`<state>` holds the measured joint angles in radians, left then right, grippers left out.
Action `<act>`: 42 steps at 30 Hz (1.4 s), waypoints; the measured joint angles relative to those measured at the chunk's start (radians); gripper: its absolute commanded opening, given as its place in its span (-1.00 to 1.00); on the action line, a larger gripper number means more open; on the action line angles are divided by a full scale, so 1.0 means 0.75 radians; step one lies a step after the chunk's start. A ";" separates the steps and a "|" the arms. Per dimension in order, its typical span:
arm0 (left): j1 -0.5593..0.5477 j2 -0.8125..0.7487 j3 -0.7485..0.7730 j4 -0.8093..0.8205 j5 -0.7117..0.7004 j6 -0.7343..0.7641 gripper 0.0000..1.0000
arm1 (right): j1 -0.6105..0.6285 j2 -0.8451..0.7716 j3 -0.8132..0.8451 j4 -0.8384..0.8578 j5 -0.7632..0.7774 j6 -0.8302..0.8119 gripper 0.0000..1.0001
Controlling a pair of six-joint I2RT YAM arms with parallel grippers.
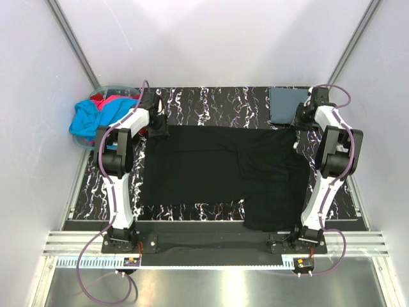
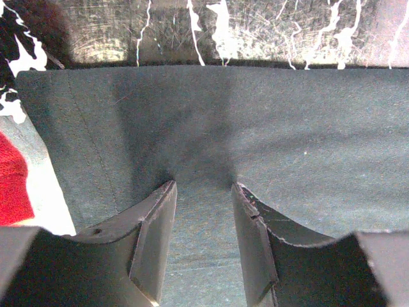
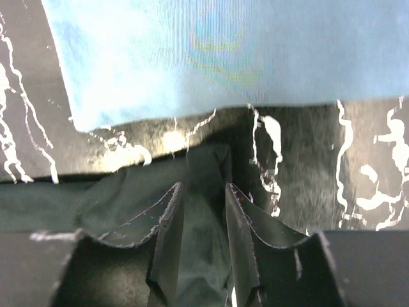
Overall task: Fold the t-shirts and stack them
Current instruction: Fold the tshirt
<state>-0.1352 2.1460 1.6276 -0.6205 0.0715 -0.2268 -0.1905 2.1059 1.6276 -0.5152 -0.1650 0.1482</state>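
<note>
**One shirt folded, one under my fingers, two waiting**

I have my open grippers over the black t-shirt's far edge at both ends. My left fingers (image 2: 156, 224) are open over the far left corner: the cloth lies flat beneath them. My right fingers (image 3: 169, 217) are apart over a bunched fold of the same shirt at the far right corner, with dark cloth loose between the two tips.

The black shirt lies spread across the middle of the table (image 1: 211, 96), mostly flat. Its right part hangs nearer to me than the rest and reaches the table's near edge. A seam or overlap runs down it right of centre, but I cannot tell from above whether that is a fold or just how the cloth has fallen. I judge that this shirt is at the start of its folding, smoothed out but not gripped, with no tidy fold made.

Just beyond my right fingers, in the far right corner of the table, the slate blue-grey t-shirt (image 1: 286, 105) sits as a neat flat rectangle. I take it as done, and as the base of the stack.

Off the far left side, the cyan t-shirt (image 1: 86, 121) and the red t-shirt (image 1: 105, 101) lie crumpled together in the pale tub (image 1: 118, 85), unfolded.

By my reckoning, one of four is finished. The black one has to be folded and laid on the blue-grey one, then the two from the tub
</note>
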 measured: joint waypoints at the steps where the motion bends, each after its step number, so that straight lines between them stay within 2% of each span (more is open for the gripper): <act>1: 0.000 0.000 0.000 0.000 0.000 0.001 -0.06 | 0.000 0.015 0.019 -0.005 -0.004 -0.008 -0.29; 6: 0.000 0.000 0.000 0.000 -0.001 0.004 -0.06 | 0.000 0.072 0.047 -0.010 0.027 -0.038 -0.79; 7: 0.000 0.000 0.000 0.000 -0.001 0.007 -0.06 | 0.000 0.079 0.047 -0.009 0.047 -0.037 -0.96; 8: 0.000 0.000 0.000 0.000 -0.001 0.010 -0.06 | 0.000 0.082 0.046 -0.009 0.072 -0.032 -1.00; 12: 0.005 0.000 0.000 0.001 -0.001 0.017 -0.05 | -0.010 0.082 0.026 0.013 0.151 0.008 -1.00; 14: 0.012 0.000 0.000 0.002 -0.001 0.018 -0.05 | -0.034 0.082 0.022 0.021 0.122 0.046 -1.00; 17: 0.028 0.000 0.000 0.003 0.001 0.017 -0.04 | -0.115 0.082 0.022 0.042 -0.036 0.124 -1.00; 22: 0.043 0.000 0.000 0.006 0.001 0.017 -0.03 | -0.289 0.082 0.004 0.128 -0.414 0.291 -1.00; 34: 0.046 0.000 0.000 0.008 -0.005 0.025 -0.03 | -0.412 0.054 -0.302 0.371 -0.774 0.663 -1.00; 37: 0.046 0.000 0.000 0.008 -0.005 0.025 -0.03 | -0.465 0.037 -0.398 0.618 -0.898 0.901 -1.00; 39: 0.046 0.000 0.000 0.008 -0.005 0.026 -0.03 | -0.490 -0.023 -0.576 0.848 -0.934 1.078 -0.98; 42: 0.046 0.000 0.000 0.008 -0.005 0.027 -0.03 | -0.513 -0.092 -0.740 0.904 -0.939 1.201 -0.75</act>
<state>-0.1005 2.1460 1.6276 -0.6147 0.0677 -0.2062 -0.5751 2.0373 1.0729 0.1631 -0.8692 1.0489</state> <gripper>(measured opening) 0.485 0.063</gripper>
